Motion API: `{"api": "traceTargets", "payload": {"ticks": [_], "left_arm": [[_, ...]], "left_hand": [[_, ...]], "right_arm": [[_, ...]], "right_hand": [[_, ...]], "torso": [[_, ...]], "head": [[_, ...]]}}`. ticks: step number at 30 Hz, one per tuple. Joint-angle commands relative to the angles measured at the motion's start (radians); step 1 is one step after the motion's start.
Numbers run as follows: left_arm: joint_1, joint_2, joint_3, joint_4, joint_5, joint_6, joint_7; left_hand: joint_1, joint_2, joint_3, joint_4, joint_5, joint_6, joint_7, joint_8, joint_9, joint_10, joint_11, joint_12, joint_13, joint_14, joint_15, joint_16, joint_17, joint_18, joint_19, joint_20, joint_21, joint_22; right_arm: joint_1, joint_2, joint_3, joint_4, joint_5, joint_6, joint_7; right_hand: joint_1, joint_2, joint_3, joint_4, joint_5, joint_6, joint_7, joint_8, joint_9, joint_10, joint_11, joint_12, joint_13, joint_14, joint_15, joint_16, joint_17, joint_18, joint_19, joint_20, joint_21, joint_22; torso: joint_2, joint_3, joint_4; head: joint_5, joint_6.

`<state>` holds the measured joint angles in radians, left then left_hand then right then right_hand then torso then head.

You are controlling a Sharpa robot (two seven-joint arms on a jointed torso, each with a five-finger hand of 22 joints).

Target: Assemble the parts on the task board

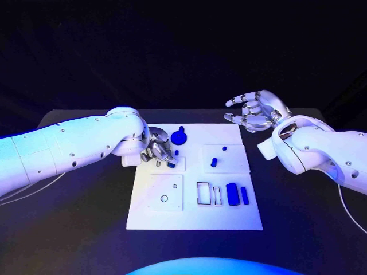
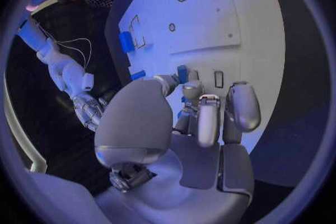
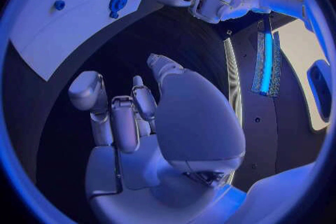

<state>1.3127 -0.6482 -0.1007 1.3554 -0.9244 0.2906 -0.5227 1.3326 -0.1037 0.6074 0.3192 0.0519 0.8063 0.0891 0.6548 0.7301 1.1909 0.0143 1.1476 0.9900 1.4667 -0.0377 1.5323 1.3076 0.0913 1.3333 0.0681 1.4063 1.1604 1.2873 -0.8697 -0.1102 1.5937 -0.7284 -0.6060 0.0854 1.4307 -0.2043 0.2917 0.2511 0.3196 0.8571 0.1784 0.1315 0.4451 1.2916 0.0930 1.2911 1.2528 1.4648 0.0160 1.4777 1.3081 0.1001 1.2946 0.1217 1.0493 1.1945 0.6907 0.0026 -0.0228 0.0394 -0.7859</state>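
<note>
Black table (image 1: 84,229) bears task board (image 1: 196,220) (blue parts (image 1: 232,191) in slots).

Black table (image 1: 84,229), dark backdrop behind, blue light throughout

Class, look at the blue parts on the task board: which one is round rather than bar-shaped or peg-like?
The disc-shaped blue part near the task board's far edge, just beyond the left hand. The others are blocks or small pegs.
</note>
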Motion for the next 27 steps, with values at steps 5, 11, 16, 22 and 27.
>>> {"api": "traceTargets", "payload": {"ticks": [5,11,16,22,27], "left_arm": [[0.0,-0.021,0.002,0.022,0.065,-0.056,0.01],[0.0,-0.049,0.008,0.05,0.071,-0.11,0.013],[-0.001,-0.066,0.01,0.072,0.062,-0.154,0.016],[-0.004,-0.076,0.01,0.102,-0.039,-0.221,0.032],[-0.009,-0.074,0.005,0.113,-0.143,-0.258,0.028]], "left_hand": [[-0.026,-0.036,0.17,-0.128,0.007,0.0,-0.007,0.042,0.115,0.02,-0.004,0.01,0.011,0.087,-0.008,0.012,0.23,-0.013,0.011,-0.003,0.008,0.01],[-0.047,-0.056,0.223,-0.156,0.008,0.006,-0.009,0.047,0.13,0.037,-0.007,0.02,0.024,0.093,-0.011,0.02,0.24,-0.015,0.018,-0.005,0.013,0.021],[-0.063,-0.072,0.257,-0.176,0.012,0.015,-0.012,0.049,0.139,0.052,-0.01,0.027,0.034,0.098,-0.014,0.028,0.251,-0.017,0.028,-0.008,0.019,0.036],[-0.089,-0.099,0.301,-0.204,0.035,0.035,-0.019,0.05,0.148,0.079,-0.017,0.04,0.053,0.104,-0.021,0.038,0.263,-0.023,0.049,-0.015,0.032,0.067],[-0.119,-0.121,0.329,-0.225,0.103,0.058,-0.026,0.048,0.156,0.107,-0.025,0.052,0.071,0.104,-0.029,0.038,0.263,-0.027,0.064,-0.023,0.042,0.089]], "right_arm": [[0.0,0.001,0.0,-0.003,-0.004,0.003,0.004],[-0.001,-0.001,0.0,-0.005,-0.004,0.005,0.004],[-0.001,-0.003,0.0,-0.005,-0.003,0.006,0.004],[-0.002,-0.004,0.0,-0.005,-0.002,0.007,0.006],[-0.002,-0.006,0.0,-0.006,-0.002,0.007,0.006]], "right_hand": [[0.005,0.003,0.006,0.0,0.008,-0.004,-0.001,0.005,0.001,-0.005,-0.002,-0.002,-0.002,0.053,-0.001,-0.005,0.092,0.017,-0.007,-0.003,-0.008,-0.002],[0.005,0.003,0.007,0.0,0.009,-0.004,-0.001,0.006,0.001,-0.005,-0.002,-0.002,-0.003,0.053,-0.001,-0.005,0.091,0.018,-0.008,-0.003,-0.009,-0.003],[0.004,0.003,0.007,0.001,0.011,-0.004,0.0,0.007,0.002,-0.006,-0.002,-0.003,-0.004,0.053,-0.001,-0.006,0.089,0.018,-0.009,-0.003,-0.012,-0.004],[0.004,0.003,0.007,0.001,0.011,-0.004,0.0,0.007,0.002,-0.006,-0.002,-0.003,-0.004,0.053,-0.001,-0.006,0.089,0.018,-0.009,-0.003,-0.012,-0.004],[0.004,0.003,0.007,0.001,0.011,-0.004,0.0,0.007,0.002,-0.006,-0.002,-0.003,-0.004,0.053,-0.001,-0.006,0.089,0.018,-0.009,-0.003,-0.012,-0.004]], "torso": [[0.001,-0.0003,-0.0005],[0.0,0.0011,0.0009],[0.0,0.0009,0.0014],[0.0,0.002,0.0004],[0.0,0.0014,-0.0006]], "head": [[0.001,-0.003],[0.002,-0.004],[0.003,-0.004],[0.007,-0.005],[0.01,-0.007]]}}
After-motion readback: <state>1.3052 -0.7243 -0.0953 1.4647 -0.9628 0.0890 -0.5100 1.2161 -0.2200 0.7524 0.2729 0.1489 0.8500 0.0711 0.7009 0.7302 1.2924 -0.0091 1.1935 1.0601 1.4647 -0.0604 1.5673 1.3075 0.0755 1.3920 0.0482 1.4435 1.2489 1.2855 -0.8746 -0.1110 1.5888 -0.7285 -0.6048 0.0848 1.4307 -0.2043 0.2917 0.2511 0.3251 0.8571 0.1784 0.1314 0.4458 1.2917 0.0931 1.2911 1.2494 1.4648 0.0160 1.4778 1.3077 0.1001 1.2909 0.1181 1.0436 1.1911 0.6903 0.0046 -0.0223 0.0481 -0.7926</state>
